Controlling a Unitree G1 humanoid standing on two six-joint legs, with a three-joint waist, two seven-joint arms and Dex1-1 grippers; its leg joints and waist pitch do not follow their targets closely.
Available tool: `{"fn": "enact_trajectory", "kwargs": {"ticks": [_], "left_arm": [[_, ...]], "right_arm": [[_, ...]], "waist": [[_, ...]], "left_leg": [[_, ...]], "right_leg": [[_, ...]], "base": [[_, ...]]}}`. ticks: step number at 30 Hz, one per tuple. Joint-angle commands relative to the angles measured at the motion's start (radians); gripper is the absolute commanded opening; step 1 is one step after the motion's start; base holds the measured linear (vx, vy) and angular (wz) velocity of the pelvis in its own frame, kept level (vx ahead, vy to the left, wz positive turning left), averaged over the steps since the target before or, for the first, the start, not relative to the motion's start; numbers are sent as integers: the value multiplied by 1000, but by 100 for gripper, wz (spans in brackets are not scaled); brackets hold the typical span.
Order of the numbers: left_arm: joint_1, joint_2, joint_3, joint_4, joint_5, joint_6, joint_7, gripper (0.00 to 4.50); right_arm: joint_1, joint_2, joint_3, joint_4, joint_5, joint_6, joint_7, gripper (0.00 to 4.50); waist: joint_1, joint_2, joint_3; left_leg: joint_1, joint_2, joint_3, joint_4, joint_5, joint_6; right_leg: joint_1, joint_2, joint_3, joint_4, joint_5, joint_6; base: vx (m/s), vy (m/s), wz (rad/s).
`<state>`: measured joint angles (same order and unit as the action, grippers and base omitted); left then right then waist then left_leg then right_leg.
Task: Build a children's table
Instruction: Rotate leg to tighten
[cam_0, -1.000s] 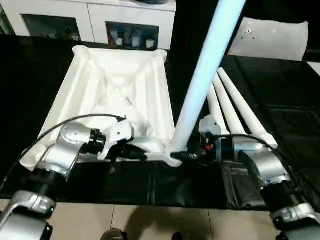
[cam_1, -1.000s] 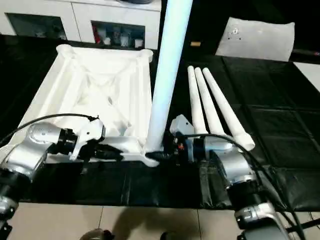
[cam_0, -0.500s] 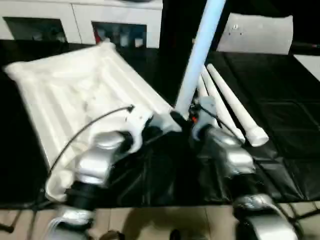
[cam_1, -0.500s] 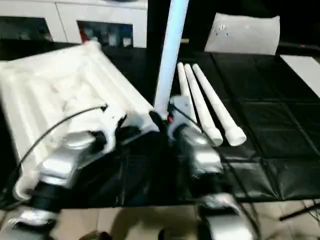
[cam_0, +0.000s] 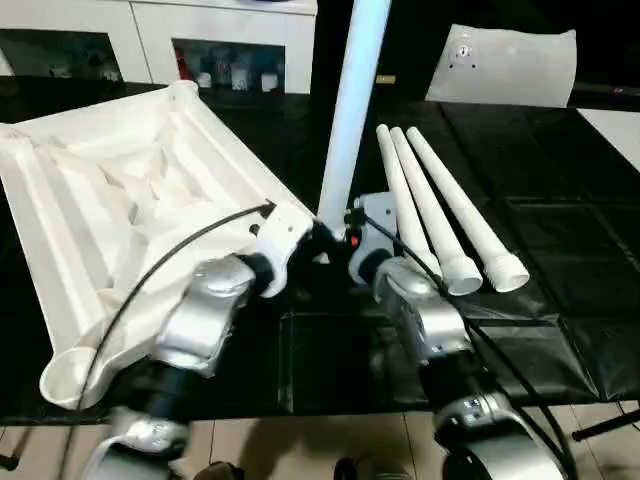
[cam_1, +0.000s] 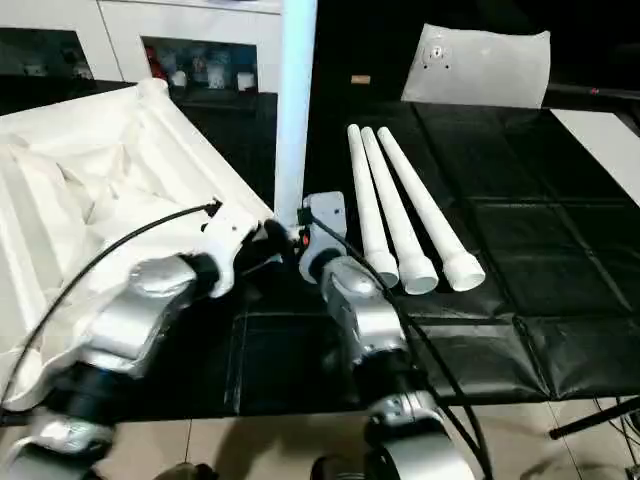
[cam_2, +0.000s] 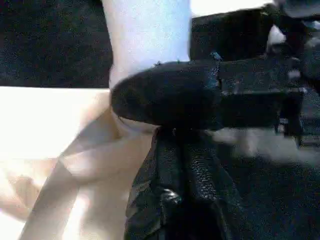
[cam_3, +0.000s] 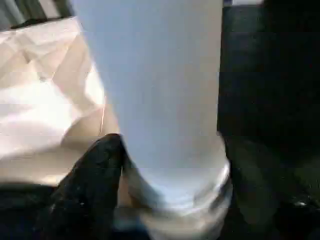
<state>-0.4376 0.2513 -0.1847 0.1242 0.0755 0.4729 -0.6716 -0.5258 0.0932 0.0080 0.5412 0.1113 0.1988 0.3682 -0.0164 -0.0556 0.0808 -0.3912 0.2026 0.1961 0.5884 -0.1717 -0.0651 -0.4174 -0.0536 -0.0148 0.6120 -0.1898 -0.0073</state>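
The white table top (cam_0: 110, 190) lies upside down on the left, ribbed underside up and turned at an angle. One white leg (cam_0: 352, 100) stands upright in its near right corner socket. My right gripper (cam_0: 333, 238) is shut on the base of this leg (cam_3: 155, 90), with a black finger (cam_3: 87, 185) pressed to its side. My left gripper (cam_0: 303, 243) is shut on the table top's rim right beside that socket, almost touching the right gripper. Three loose legs (cam_0: 445, 205) lie side by side on the right.
Black mats (cam_0: 560, 200) cover the work table under the parts. A white cabinet with glass doors (cam_0: 230, 40) stands at the back. A flat white panel (cam_0: 510, 65) lies at the back right. Bare tile floor (cam_0: 300, 440) shows below the mat's near edge.
The table top has swung round, its far end now pointing left, with the upright leg still in its corner. Both grippers stayed at that corner, closer together. The camera has also shifted.
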Motion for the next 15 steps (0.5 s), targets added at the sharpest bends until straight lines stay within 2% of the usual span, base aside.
{"fn": "enact_trajectory", "kwargs": {"ticks": [1,3,4,6,7,10,12,14,15], "left_arm": [[4,29,-2,-53,-8,26,-41,0],[14,66,-1,-88,-31,45,-89,0],[32,122,4,-143,-64,70,-155,0],[38,148,20,-169,-92,96,-178,0],[36,156,31,-175,-101,104,-179,20],[22,149,54,-160,-104,126,-152,44],[7,136,51,-120,-75,122,-110,72],[-2,120,43,-97,-73,137,-90,81],[-2,120,43,-97,-73,137,-90,84]], "right_arm": [[22,-24,5,-54,18,26,47,351],[34,-44,6,-79,26,30,68,370],[51,-80,10,-114,33,32,104,378],[61,-106,13,-133,31,25,125,387],[69,-126,17,-147,33,19,151,400],[85,-164,17,-178,45,27,201,421],[103,-197,26,-209,42,36,238,448],[127,-232,42,-246,27,44,259,450],[127,-232,42,-246,27,44,259,450]], "waist": [[5,16,-74],[9,16,-75],[11,15,-74],[11,17,-72],[14,17,-71],[22,13,-69],[23,13,-67],[24,11,-69],[27,16,-70]], "left_leg": [[26,26,-10,-62,-139,31],[26,27,-12,-63,-129,32],[27,28,-11,-62,-134,31],[30,26,-8,-61,-142,25],[31,26,-6,-61,-148,22],[33,26,-6,-62,-179,13],[32,26,-8,-63,-194,9],[30,24,-9,-63,-186,9],[30,24,-9,-63,-183,6]], "right_leg": [[52,-55,33,-56,-20,-219],[55,-58,31,-52,-20,-223],[53,-58,32,-53,-33,-223],[50,-55,33,-54,-49,-223],[48,-53,33,-55,-61,-222],[46,-55,35,-62,-123,-205],[45,-54,34,-66,-154,-191],[46,-55,34,-66,-156,-186],[47,-55,34,-65,-155,-184]], "base": [[0,0,0],[0,0,0],[0,0,0],[0,0,0],[0,0,0],[0,0,0],[0,0,0],[0,0,0],[0,0,0]]}}
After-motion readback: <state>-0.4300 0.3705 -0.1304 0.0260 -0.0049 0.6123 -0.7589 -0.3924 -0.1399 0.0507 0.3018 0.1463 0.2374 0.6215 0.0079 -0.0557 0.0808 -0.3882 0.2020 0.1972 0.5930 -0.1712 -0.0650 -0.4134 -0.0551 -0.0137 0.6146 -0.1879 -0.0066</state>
